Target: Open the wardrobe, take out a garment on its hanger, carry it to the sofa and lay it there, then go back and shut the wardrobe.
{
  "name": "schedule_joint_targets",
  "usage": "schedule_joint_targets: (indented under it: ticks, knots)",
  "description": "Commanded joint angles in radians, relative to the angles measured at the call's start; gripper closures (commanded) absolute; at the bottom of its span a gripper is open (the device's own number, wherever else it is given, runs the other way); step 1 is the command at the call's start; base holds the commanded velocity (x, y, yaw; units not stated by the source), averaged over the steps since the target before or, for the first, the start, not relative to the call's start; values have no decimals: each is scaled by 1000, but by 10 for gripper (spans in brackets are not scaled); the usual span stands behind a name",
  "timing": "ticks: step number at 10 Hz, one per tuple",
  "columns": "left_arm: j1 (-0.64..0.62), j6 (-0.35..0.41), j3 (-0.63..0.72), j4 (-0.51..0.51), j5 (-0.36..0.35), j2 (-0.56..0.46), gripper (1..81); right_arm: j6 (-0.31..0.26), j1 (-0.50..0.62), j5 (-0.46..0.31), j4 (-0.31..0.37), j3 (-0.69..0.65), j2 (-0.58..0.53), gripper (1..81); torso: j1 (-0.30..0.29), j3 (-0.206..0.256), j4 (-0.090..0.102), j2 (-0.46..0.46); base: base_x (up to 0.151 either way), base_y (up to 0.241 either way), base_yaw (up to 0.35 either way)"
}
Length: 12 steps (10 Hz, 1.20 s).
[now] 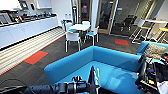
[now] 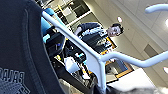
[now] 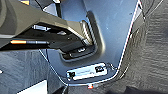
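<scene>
Now my left arm reaches over the sofa (image 1: 82, 60) | hanger (image 2: 97, 60) rises from my left jaws, which appear closed on its base | garment (image 2: 20, 50) hangs on it, just beside those jaws | right jaws: cannot tell | person (image 2: 100, 32) beyond the hanger.

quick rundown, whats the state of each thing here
sofa: nothing laid on its seat
hanger: off the rail, carried at the left arm
T-shirt: draped on the hanger
cushion: resting on the second blue seat
dining chairs: standing around the white table
</scene>
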Motion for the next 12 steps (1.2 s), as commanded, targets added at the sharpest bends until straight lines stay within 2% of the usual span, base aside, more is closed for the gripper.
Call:
schedule_joint_targets:
  ticks: [1,3,8,9,10,12]
  knots:
    - [-219,0,55,5,-78,-3,811,-3,-7,-50,-16,2,0,10,0,0,0,0,0,0,0]
    - [-320,-29,43,-24,-80,-5,811,-1,-7,-50,-15,2,0,10,0,0,0,0,0,0,0]
    - [-450,-130,-9,-28,-80,22,811,-1,2,-50,-15,0,4,10,0,0,0,0,0,0,0]
    - [-476,-146,-18,-28,-80,30,811,-1,2,-47,-15,0,4,10,0,0,54,0,0,0,0]
    - [-493,-156,-20,-28,-80,33,811,-1,5,-46,-15,0,4,10,0,0,91,0,0,0,0]
    - [-516,-164,-21,-29,-78,41,811,-1,8,-47,-15,0,4,10,0,0,117,0,0,0,0]
